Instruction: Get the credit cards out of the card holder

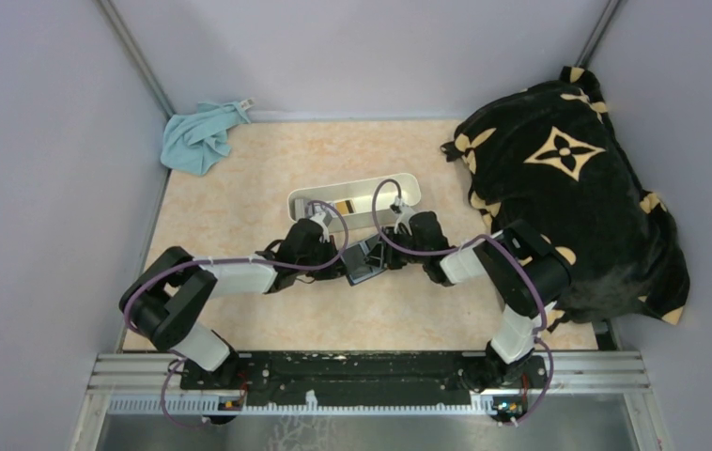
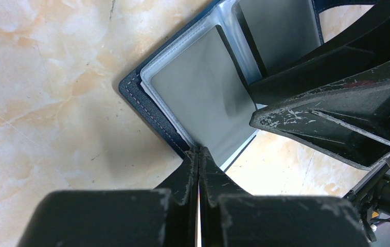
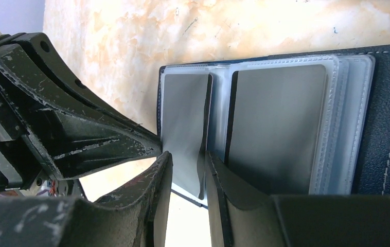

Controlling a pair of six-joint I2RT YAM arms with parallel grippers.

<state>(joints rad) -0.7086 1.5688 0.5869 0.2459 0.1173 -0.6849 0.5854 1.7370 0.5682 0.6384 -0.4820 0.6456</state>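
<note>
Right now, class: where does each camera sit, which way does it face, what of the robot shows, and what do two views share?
Top external: above and behind, looking down on the table; left gripper, right gripper, whole arms show.
Left wrist: on that wrist, looking along the shut left gripper at the card holder's corner.
Right wrist: on that wrist, looking along the right gripper, astride a sleeve leaf.
Shared: both wrist views show the card holder and the other gripper.

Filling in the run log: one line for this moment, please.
card holder open on table | left gripper shut at its edge | right gripper open astride a sleeved card
</note>
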